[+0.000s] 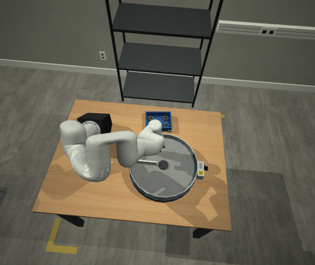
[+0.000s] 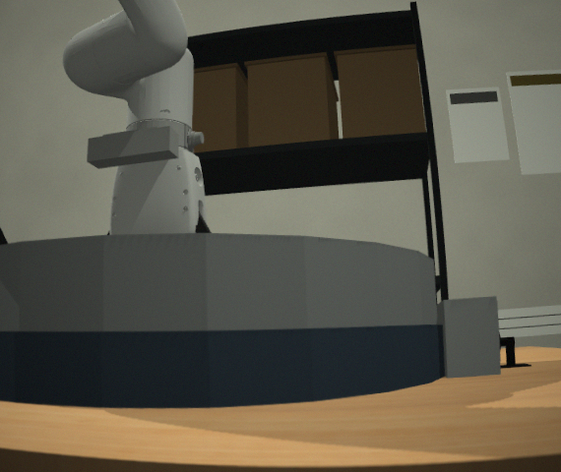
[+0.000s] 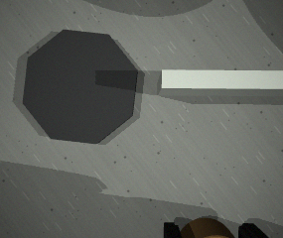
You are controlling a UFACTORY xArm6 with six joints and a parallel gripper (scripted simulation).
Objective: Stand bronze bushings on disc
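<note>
Grey room, wooden worktop (image 1: 94, 196). My tool (image 3: 208, 232) is clenched on a round bronze bushing (image 3: 207, 230) at the wrist view's bottom edge, low over the grey turntable disc (image 3: 191, 159). The dark octagonal hub (image 3: 78, 86) sits upper left, the white bar (image 3: 230, 79) right. The blue crate (image 1: 170, 121) lies beyond.

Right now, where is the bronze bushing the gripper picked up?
The round bronze bushing sits clamped in the gripper at the wrist view's bottom edge, over the grey turntable disc, clear of the dark octagonal hub.
</note>
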